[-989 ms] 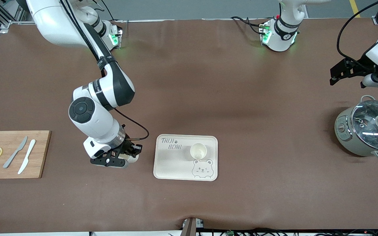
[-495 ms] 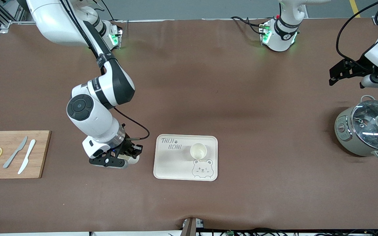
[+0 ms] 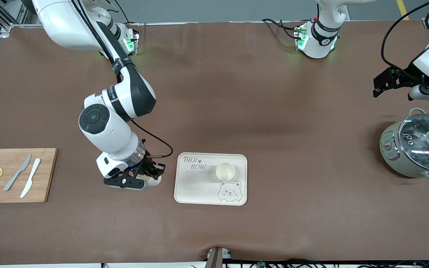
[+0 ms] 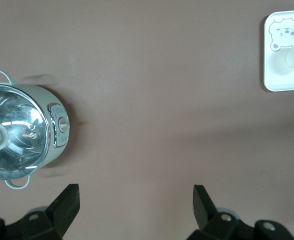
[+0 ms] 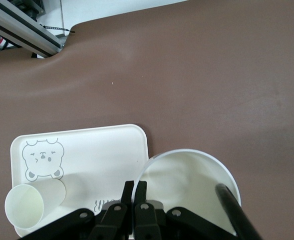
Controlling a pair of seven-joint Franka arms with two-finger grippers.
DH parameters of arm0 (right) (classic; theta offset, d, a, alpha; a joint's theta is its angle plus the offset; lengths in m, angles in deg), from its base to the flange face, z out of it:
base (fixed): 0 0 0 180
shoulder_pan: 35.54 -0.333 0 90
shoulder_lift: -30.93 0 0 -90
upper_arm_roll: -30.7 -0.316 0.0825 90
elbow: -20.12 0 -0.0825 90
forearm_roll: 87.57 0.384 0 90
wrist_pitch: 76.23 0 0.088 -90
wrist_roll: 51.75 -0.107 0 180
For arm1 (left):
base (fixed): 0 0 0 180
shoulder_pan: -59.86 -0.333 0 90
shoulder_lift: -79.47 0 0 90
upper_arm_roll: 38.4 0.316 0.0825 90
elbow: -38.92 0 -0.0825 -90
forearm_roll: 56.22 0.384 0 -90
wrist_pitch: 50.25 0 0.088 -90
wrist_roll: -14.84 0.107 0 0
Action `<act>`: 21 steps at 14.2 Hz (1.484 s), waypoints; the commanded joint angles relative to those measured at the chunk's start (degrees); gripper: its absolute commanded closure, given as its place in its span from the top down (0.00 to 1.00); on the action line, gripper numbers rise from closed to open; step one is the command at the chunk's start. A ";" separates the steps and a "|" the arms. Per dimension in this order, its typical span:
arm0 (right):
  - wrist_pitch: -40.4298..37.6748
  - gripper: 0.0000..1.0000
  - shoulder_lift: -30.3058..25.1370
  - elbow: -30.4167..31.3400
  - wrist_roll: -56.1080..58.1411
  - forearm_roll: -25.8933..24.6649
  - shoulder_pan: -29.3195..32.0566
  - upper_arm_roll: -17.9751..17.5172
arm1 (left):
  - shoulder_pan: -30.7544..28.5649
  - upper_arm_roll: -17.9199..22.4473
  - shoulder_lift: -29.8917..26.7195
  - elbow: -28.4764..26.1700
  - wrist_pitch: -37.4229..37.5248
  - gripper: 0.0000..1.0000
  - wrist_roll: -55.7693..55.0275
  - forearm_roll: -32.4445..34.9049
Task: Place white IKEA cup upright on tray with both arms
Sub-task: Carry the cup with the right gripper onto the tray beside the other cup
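I'm seeing the right gripper (image 3: 151,178) clamping its jaws on a white cup's (image 5: 189,187) rim just beside the tray (image 3: 196,186), toward the right arm's end. Another cup (image 3: 225,171) is standing upright on the tray. The left gripper (image 4: 136,200) is waiting, jaws wide, near the pot (image 3: 415,145).

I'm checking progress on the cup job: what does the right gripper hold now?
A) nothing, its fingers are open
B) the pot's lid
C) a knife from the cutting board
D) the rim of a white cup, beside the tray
D: the right gripper is shut on the rim of a white cup beside the tray, where another cup already stands upright.
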 commanded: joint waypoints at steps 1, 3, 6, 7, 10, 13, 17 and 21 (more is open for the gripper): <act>-0.35 0.00 2.87 -3.90 -2.51 -0.07 -0.64 0.40 | -0.15 -0.67 0.35 1.21 0.98 1.00 -0.72 0.69; 0.44 0.00 4.19 -4.53 -3.82 -0.15 -1.52 0.40 | -0.06 -0.67 0.70 1.39 0.80 1.00 -0.98 0.86; 2.02 0.00 6.04 -4.88 -7.07 -0.50 -3.45 0.57 | 0.02 -0.67 1.75 3.05 0.89 1.00 -1.07 0.86; 2.81 0.00 6.48 -4.80 -7.43 -0.68 -3.89 0.57 | 0.02 -0.67 2.19 3.67 0.89 1.00 -1.07 0.86; 4.91 0.00 8.32 -4.79 -8.83 -0.94 -5.82 0.84 | 0.11 -0.67 2.54 3.76 0.89 1.00 -1.25 0.95; 7.64 0.00 10.52 -4.79 -10.24 -1.99 -7.76 1.54 | 0.20 -1.37 2.90 3.94 0.89 1.00 -1.25 2.35; 8.70 0.00 12.90 -4.97 -11.39 -2.26 -11.36 4.18 | -0.24 -1.46 2.81 4.11 0.89 1.00 -1.25 1.57; 8.96 0.00 14.39 -5.23 -12.88 -2.26 -13.21 4.61 | -0.33 -1.38 2.99 5.43 0.98 1.00 -1.25 1.48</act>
